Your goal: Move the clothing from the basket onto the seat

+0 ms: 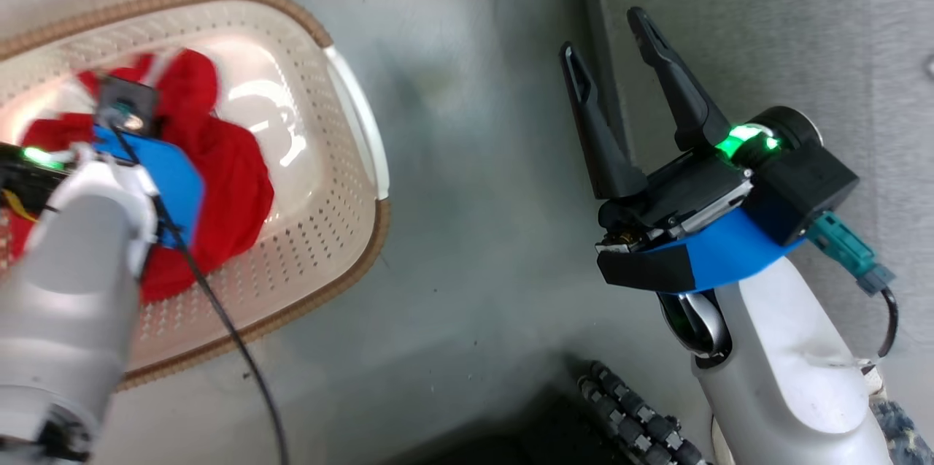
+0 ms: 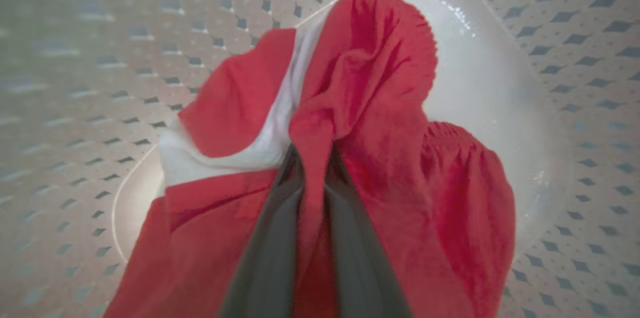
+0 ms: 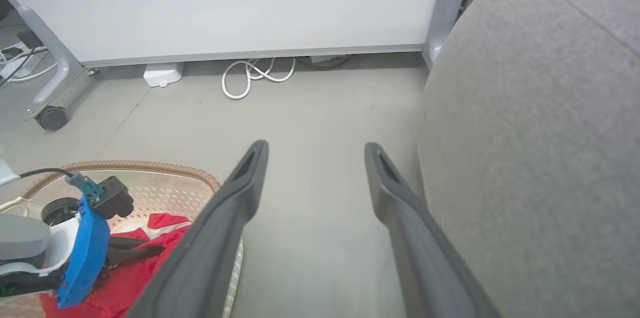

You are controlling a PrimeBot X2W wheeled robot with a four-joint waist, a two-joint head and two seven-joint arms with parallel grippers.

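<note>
Both fingers (image 2: 272, 248) of left pincer (image 2: 313, 154) clamp clothing (image 2: 370, 83) inside basket (image 2: 75, 83).

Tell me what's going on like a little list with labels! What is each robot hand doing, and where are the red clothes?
left gripper: shut, pinching a fold of the clothing inside the basket
right gripper: open, holding nothing, over the floor next to the seat
clothing: bright red with a white part, bunched up in the basket
seat: grey fabric; no clothes on the part in view
job: clothes not yet on the seat
</note>
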